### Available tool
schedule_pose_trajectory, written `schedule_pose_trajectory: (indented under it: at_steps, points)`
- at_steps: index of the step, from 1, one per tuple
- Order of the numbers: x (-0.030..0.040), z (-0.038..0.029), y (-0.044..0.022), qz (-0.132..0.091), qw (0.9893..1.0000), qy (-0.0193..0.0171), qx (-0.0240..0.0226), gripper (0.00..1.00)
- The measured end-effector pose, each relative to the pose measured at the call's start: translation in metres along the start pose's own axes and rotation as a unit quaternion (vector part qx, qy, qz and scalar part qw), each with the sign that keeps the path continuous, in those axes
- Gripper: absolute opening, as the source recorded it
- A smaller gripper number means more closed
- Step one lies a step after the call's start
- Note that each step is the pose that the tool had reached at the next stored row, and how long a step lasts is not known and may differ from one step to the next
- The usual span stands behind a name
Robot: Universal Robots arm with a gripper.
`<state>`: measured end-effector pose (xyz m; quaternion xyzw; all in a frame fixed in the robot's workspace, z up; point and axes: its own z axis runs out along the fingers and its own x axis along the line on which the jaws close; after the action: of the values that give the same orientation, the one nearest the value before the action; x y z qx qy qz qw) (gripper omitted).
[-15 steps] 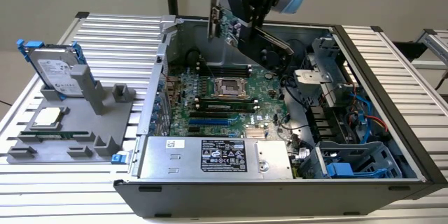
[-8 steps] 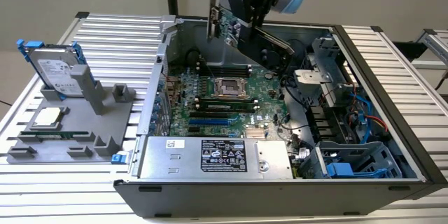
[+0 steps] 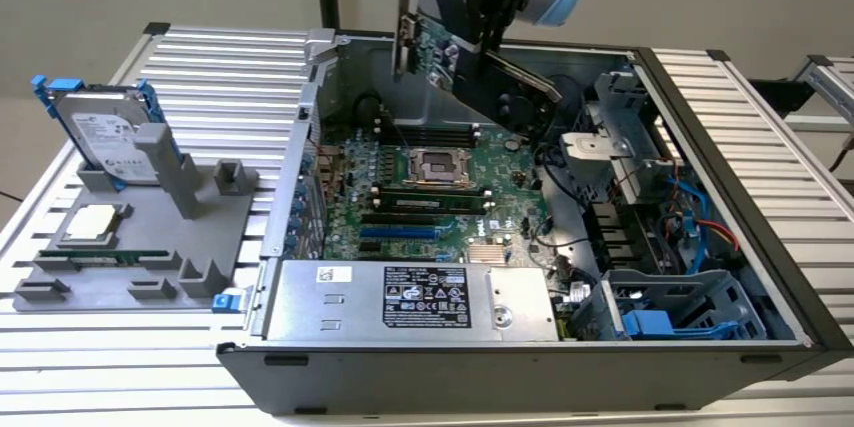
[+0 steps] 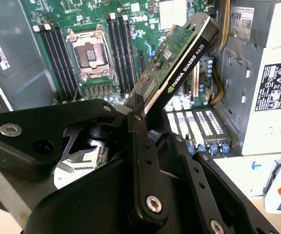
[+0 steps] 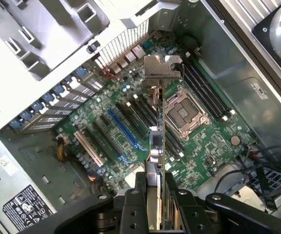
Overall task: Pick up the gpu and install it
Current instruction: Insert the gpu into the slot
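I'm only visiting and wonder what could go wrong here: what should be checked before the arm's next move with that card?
1. The gripper shut on the gpu: ok.
2. The gpu over the open case, above the motherboard: ok.
3. The long blue slot empty: ok.
4. The gpu seated in a slot: not ok, it hangs above the board.
5. Card edge lined up with a slot: cannot tell.
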<state>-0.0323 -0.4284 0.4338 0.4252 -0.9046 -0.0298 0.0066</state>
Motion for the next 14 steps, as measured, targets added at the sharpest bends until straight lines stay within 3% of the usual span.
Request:
schedule_pose_trajectory:
  at_steps: [14]
  points:
    - [0.0,0.0,0.0,-0.03,0.9995,0.0018,-0.0004,0.0]
